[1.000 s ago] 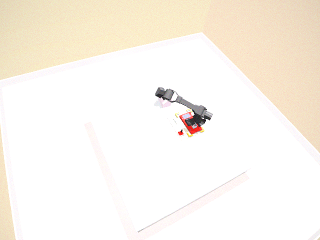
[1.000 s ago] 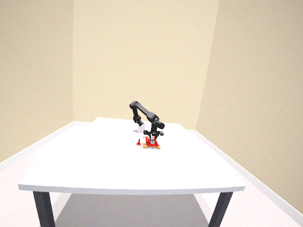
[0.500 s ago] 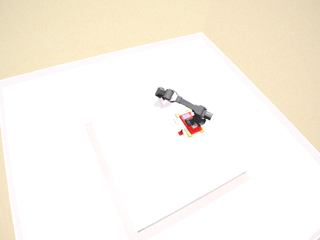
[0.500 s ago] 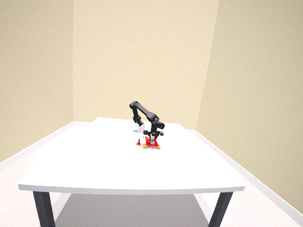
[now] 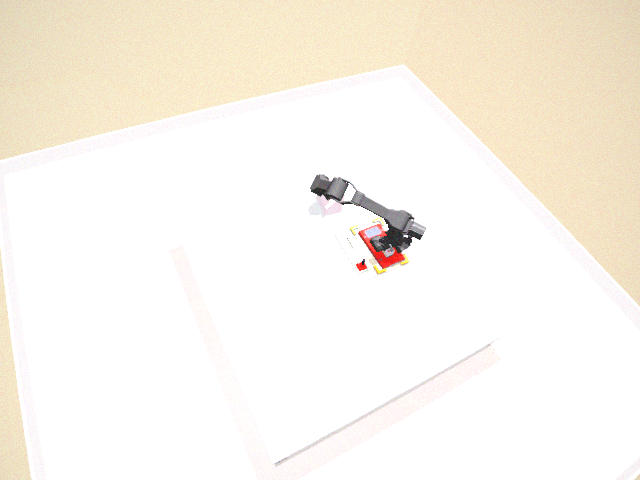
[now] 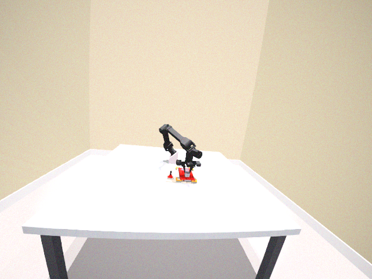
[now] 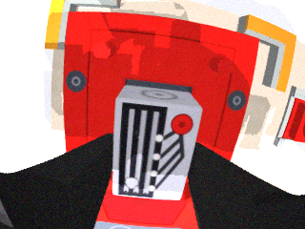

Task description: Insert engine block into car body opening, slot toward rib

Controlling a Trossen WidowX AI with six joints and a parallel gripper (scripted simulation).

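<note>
The red car body (image 5: pixel 393 261) (image 6: pixel 181 174) (image 7: pixel 138 59) lies flat between yellow corner brackets. The light grey engine block (image 5: pixel 388 251) (image 6: pixel 187 174) (image 7: pixel 138 157) stands upright over the opening in the body, its top with black stripes and a red disc facing the wrist camera. My gripper (image 7: pixel 152 147) (image 6: pixel 187 170) is shut on the engine block, one black finger on each side. A dark strip of the opening (image 7: pixel 133 83) shows beyond the block's far face. The block stands above the body's surface; its lower end, the slot and the rib are hidden.
Yellow corner brackets (image 5: pixel 379 269) (image 7: pixel 281 35) stand close around the body. A small red piece with a black upright knob (image 5: pixel 361 266) (image 6: pixel 170 176) lies beside it; its red part also shows in the wrist view (image 7: pixel 296 119). A pale pink block (image 5: pixel 330 207) (image 6: pixel 173 158) stands by the arm's base.
</note>
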